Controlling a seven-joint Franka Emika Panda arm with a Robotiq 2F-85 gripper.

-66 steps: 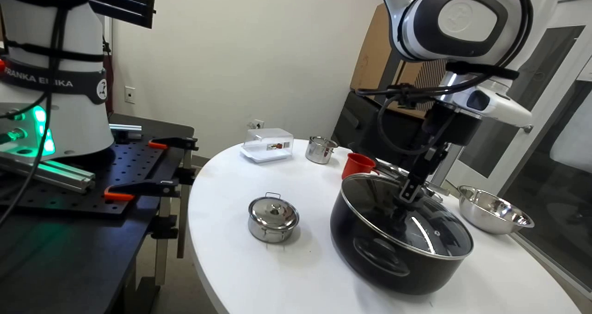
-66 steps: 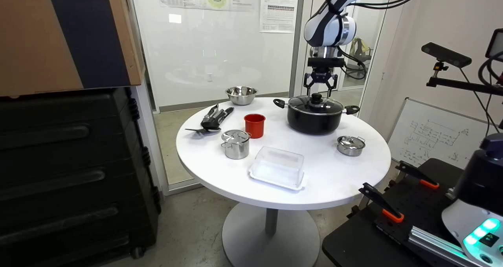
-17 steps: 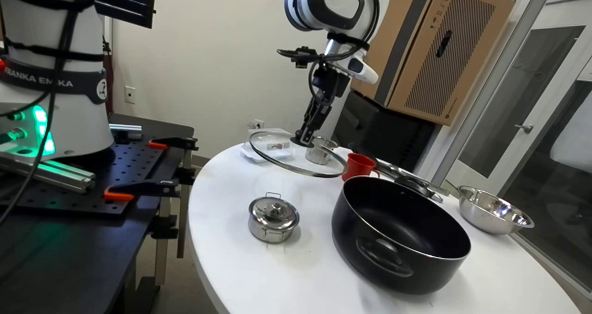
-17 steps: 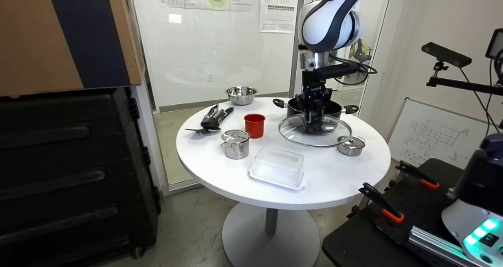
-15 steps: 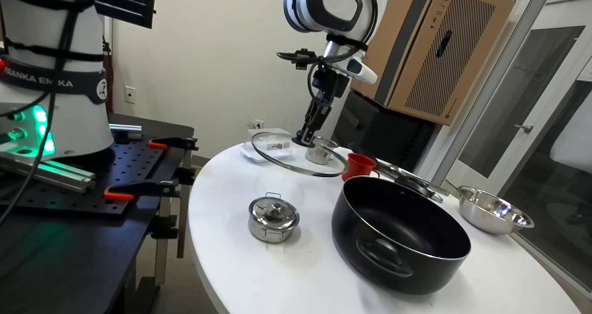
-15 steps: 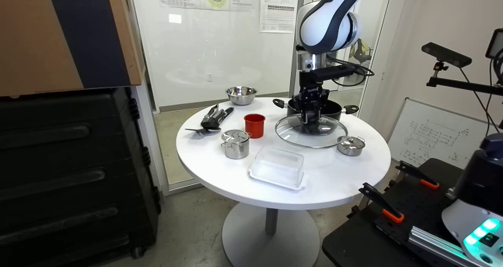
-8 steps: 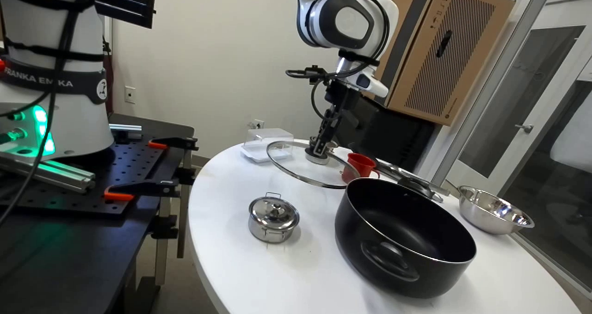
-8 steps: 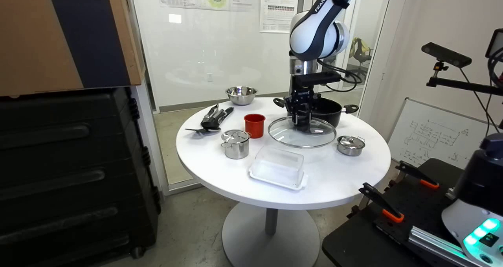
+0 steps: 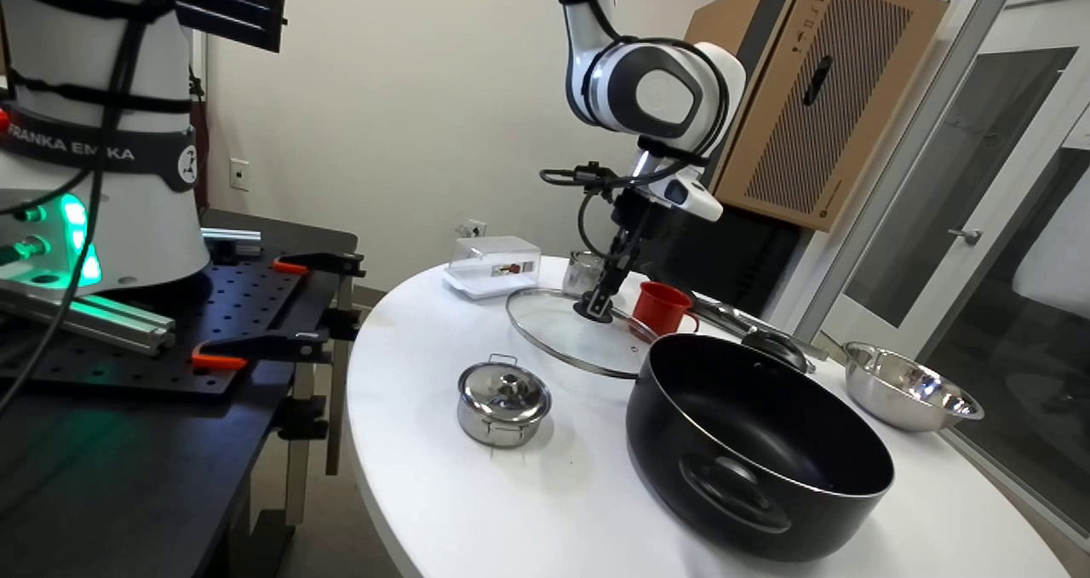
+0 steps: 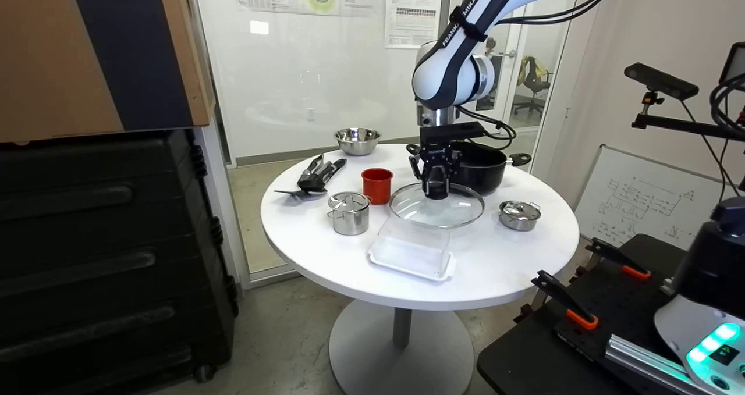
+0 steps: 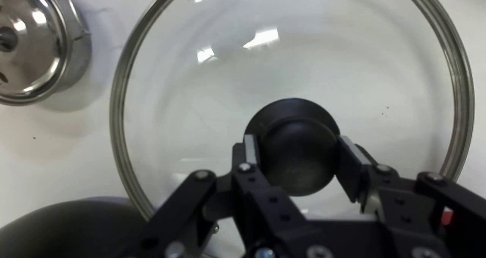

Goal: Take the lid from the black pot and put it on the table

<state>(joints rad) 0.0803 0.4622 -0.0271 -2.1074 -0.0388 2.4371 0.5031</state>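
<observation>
The lid (image 11: 182,98), clear glass with a metal rim, is low over the white table (image 9: 477,510), almost level; whether its rim touches the top I cannot tell. My gripper (image 11: 296,155) is shut on its dark knob (image 11: 300,163), a finger pressed to each side. In both exterior views the gripper (image 9: 599,301) points down at the lid's middle. The black pot (image 9: 724,493) stands uncovered beside the lid, whose edge comes right up to the pot's side. In an exterior view my arm hides part of the pot (image 10: 486,177).
Close to the lid stand a red mug (image 10: 377,187), a small silver tin (image 9: 502,403), a steel pot (image 10: 349,214) and a clear butter dish (image 10: 407,258). Utensils (image 10: 319,174) and a steel bowl (image 9: 907,386) lie farther off.
The lid was on the pot several seconds ago. Over the last second my gripper has lowered it towards the table, and the pot has shifted slightly away from it.
</observation>
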